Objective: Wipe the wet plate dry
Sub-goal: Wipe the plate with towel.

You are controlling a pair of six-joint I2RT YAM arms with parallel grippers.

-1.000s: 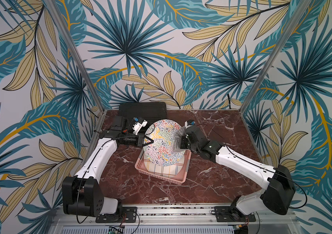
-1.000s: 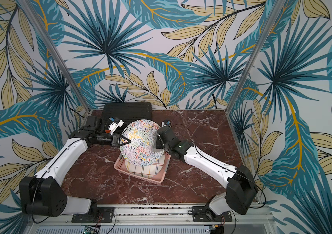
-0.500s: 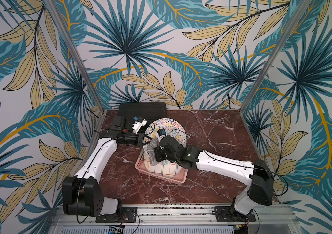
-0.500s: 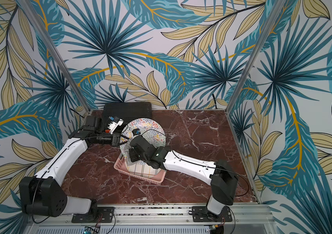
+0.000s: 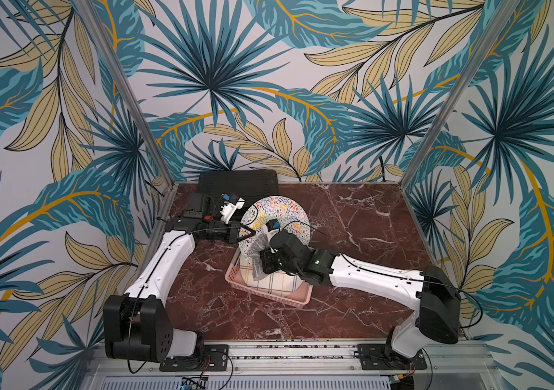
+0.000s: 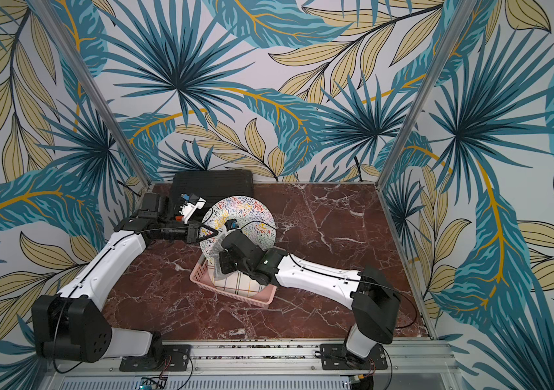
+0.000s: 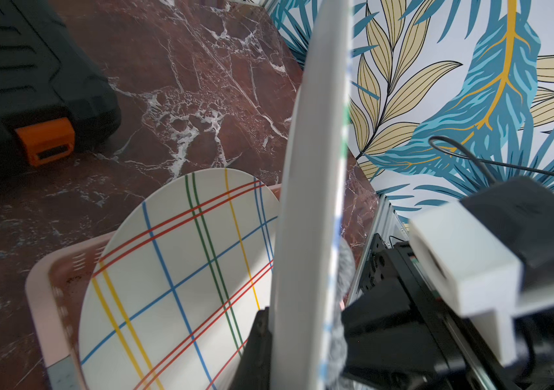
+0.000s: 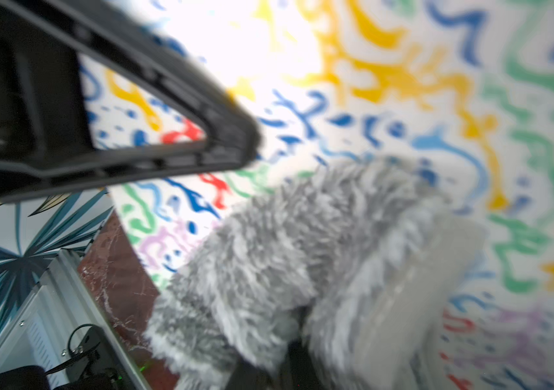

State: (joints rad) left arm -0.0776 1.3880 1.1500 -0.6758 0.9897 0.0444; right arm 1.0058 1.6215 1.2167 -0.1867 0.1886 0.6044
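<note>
The marble counter [image 5: 353, 216] carries a pink basket [image 5: 233, 270] with 1 plaid plate [image 7: 174, 270] leaning inside. Over the basket's far end, the squiggle-patterned plate [image 5: 279, 211] stands on edge. My left pincer [image 5: 250, 233] is clamped tight on its rim. The grey fluffy cloth [image 8: 302, 253] is pressed against the plate's patterned face, pinched in my right pincer [image 5: 263, 265], which is closed down on it.
</note>
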